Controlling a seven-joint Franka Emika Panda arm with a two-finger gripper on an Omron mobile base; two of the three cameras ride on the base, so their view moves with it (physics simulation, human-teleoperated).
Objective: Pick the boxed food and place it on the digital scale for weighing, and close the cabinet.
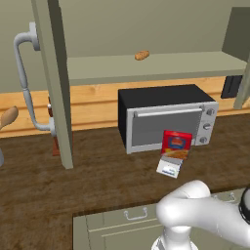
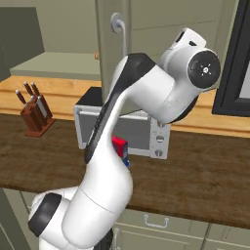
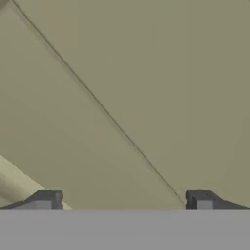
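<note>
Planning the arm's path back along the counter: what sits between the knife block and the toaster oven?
In the right base view, only bare wooden counter lies between the knife block and the toaster oven.

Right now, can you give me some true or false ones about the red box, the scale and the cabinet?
1. The red box stands on the scale. True.
2. The cabinet door is shut. False: it stands open, edge toward us.
3. The gripper holds the box. False: its fingers are wide apart with nothing between them.
4. A small brown lump lies on the cabinet shelf. True.
5. The toaster oven sits behind the box. True.
6. The knife block lies in the oven. False: it stands on the counter.
</note>
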